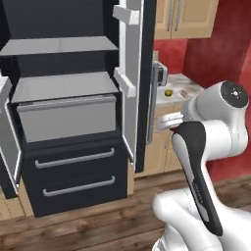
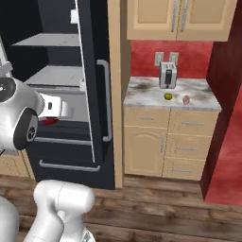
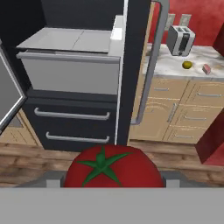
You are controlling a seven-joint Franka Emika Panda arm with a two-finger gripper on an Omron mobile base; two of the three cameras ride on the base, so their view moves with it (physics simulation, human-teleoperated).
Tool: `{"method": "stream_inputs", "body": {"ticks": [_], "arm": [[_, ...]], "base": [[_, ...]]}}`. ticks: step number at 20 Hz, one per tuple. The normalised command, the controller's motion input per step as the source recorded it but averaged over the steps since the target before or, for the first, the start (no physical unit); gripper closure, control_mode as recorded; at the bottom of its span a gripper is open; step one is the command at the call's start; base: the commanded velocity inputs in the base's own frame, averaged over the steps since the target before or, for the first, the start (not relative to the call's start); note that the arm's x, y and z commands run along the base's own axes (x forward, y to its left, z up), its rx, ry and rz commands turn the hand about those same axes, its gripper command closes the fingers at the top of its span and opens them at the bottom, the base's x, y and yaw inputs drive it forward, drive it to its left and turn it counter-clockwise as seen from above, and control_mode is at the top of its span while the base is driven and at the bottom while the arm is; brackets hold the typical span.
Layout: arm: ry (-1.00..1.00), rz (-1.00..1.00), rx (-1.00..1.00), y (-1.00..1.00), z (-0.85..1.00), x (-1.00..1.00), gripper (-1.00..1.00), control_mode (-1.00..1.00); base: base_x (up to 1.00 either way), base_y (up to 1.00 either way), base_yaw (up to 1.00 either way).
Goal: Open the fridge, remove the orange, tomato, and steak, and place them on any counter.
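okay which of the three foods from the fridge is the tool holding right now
The tomato, red with a green stem, held in the tool; the orange and steak lie on the counter.

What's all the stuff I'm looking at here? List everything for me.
fridge: one, navy-black, doors open, left of the counter
tomato: one, red, held in the claw
counter: one, marbled white-grey, right of the fridge
orange: one, yellowish, on the counter
steak: one, pinkish, on the counter beside the orange
toaster: one, steel, at the counter's back
wall cabinets: beige, above the counter
claw: one, closed on the tomato
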Motion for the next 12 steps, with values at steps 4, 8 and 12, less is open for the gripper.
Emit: {"method": "stream_inputs", "body": {"ticks": [4,8,12], "arm": [[0.00,0.00,0.00,0.00,0.00,0.00,1.00,1.00],[0.00,0.00,0.00,0.00,0.00,0.00,1.00,1.00],[0.00,0.00,0.00,0.00,0.00,0.00,1.00,1.00]], "base": [[-0.42,-0.89,0.00],[0.16,-0.88,0.00],[0.68,-0.86,0.00]]}}
